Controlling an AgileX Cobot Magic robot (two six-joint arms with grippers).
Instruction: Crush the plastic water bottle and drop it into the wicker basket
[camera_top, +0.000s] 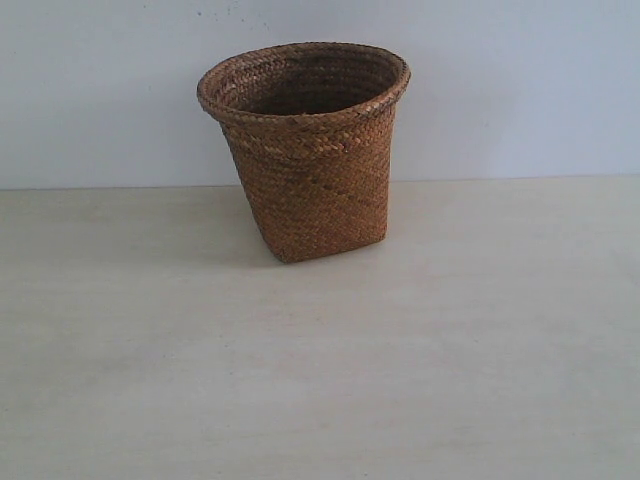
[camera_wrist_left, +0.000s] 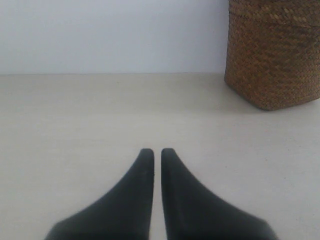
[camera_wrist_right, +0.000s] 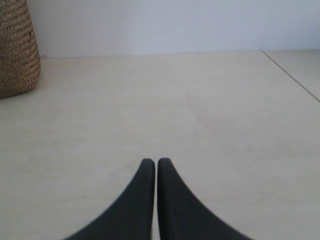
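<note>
Exterior view: brown woven wicker basket (camera_top: 310, 190) on pale table (camera_top: 320, 380), clear plastic water bottle nowhere in sight. Left gripper (camera_wrist_left: 156, 151) and right gripper (camera_wrist_right: 152, 161) clenched on nothing. Find bottle first, then spread jaws before squeezing.

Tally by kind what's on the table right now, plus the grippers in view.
wicker basket: 1
plastic water bottle: 0 in view
grippers: 2, the left gripper and the right gripper, both shut and empty
Total: 3
</note>
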